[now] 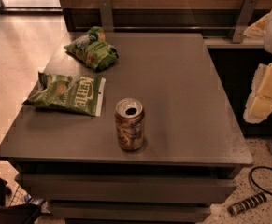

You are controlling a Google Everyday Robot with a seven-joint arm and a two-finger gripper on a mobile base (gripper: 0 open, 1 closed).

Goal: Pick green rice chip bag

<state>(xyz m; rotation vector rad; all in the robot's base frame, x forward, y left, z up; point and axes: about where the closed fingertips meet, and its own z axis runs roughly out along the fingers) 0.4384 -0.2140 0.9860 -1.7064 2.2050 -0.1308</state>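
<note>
The green rice chip bag point(92, 49) is small, puffy and bright green with a white-and-orange patch. It lies on the dark grey table point(182, 78) near the far left corner. My gripper point(260, 105), white with yellowish parts, hangs at the right edge of the view. It is off the table's right side, well apart from the bag, and holds nothing that I can see.
A larger flat olive-green "Kettle" bag point(68, 94) lies at the table's left edge. An opened drink can point(130, 124) stands upright near the front middle. A power strip point(247, 203) and cable lie on the floor at the right. A wooden wall with metal brackets runs behind the table.
</note>
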